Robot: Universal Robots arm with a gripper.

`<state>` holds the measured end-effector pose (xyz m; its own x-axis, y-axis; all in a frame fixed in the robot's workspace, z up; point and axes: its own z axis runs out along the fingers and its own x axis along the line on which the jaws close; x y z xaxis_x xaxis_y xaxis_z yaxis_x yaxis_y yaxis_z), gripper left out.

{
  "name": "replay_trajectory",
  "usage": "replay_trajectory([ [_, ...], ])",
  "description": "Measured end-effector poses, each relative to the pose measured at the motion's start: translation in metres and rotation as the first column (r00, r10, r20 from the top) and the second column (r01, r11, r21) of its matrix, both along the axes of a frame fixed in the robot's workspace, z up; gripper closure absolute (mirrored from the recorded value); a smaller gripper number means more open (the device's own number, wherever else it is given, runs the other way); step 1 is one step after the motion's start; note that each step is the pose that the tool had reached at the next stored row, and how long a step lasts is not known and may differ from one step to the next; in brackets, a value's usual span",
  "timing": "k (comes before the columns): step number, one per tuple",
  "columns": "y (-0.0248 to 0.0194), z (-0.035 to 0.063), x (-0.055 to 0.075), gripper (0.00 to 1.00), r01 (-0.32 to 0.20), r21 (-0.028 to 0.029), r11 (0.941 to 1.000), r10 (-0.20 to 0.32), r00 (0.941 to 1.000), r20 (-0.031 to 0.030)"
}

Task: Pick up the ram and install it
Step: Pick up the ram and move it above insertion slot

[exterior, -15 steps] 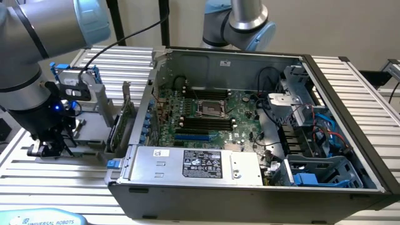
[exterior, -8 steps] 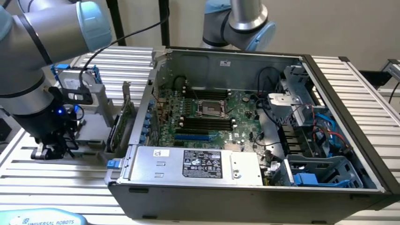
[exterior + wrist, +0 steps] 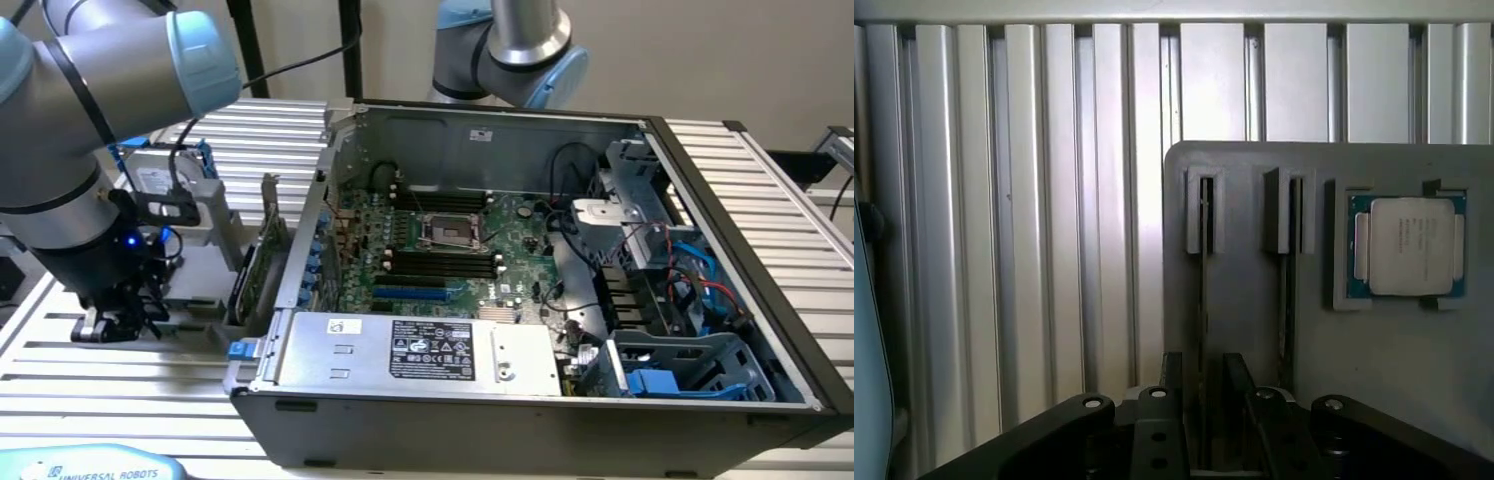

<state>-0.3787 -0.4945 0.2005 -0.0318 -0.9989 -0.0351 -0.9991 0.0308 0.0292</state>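
The gripper point(image 3: 1203, 378) at the grey holder point(image 3: 1246, 300)
Its spread fingers point(image 3: 1172, 385) flank a ram stick point(image 3: 1203, 300) edge-on in the holder's slot; a processor chip point(image 3: 1410, 246) lies in its recess.

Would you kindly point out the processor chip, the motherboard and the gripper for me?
processor chip point(image 3: 1407, 245), wrist view, metal lid centre.
motherboard point(image 3: 518, 245), exterior view, green board surface.
gripper point(image 3: 118, 328), exterior view, between its fingertips.
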Motion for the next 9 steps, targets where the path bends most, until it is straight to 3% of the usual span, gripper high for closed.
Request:
replay_trajectory([
  [9, 0.0031, -0.0037, -0.0041, 0.69, -0.016, 0.0011, 0.9999, 0.016, 0.9999, 0.0],
])
